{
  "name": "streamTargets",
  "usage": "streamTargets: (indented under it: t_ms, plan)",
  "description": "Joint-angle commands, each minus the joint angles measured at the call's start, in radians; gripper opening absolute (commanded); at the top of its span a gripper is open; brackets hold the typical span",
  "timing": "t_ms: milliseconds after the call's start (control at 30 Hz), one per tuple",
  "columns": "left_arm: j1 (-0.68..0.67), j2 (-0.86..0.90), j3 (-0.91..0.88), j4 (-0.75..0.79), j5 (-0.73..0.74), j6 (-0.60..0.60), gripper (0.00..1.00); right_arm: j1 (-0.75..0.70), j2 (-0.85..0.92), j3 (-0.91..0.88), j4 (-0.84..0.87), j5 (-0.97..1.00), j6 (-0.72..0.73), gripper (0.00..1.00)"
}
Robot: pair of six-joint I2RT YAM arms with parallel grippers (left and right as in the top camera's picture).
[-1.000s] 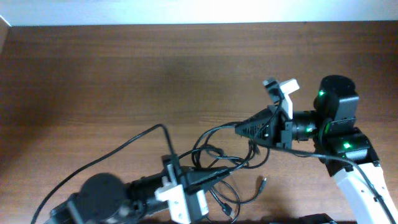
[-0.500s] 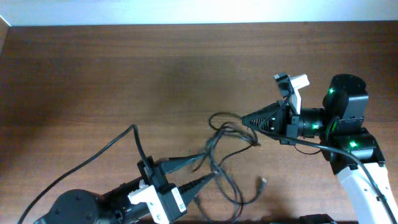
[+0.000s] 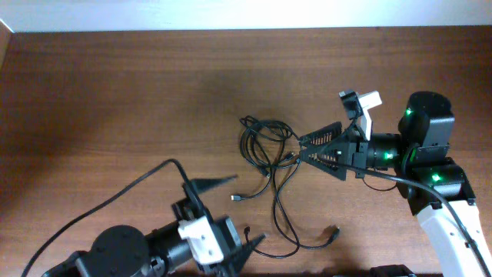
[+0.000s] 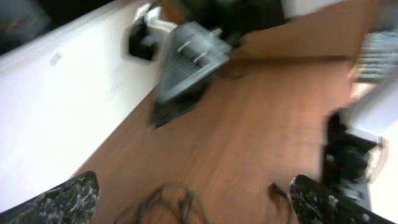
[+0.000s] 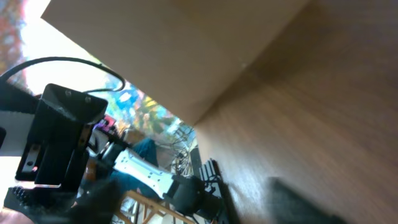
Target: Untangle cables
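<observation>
Overhead is sharp and evenly lit; my wrist views smear with motion blur, the cables (image 4: 165, 198) mere soft streaks.

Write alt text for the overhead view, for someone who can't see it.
Thin black cables lie loosely tangled at the middle of a brown wooden table. The right pincer, open, points at the tangle; the left pincer, wide open, sits by the trailing strands.
</observation>
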Motion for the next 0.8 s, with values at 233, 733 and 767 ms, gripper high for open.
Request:
streamTargets:
  t_ms: [233,733,767]
  plan:
    - [0.06,0.226,0.008,-0.159,-0.525,-0.494,0.99,-0.005,-0.025,0.007,-0.354,0.687,-0.011,0.99]
    - [0.695,0.565,0.008,-0.108,0.077,-0.23,0.99,-0.005,-0.335,0.007,-0.472,0.888,-0.101,0.99]
    - [0.695,0.581,0.008,-0.108,0.077,-0.23,0.99,-0.005,-0.335,0.007,-0.483,0.888,-0.101,0.99]
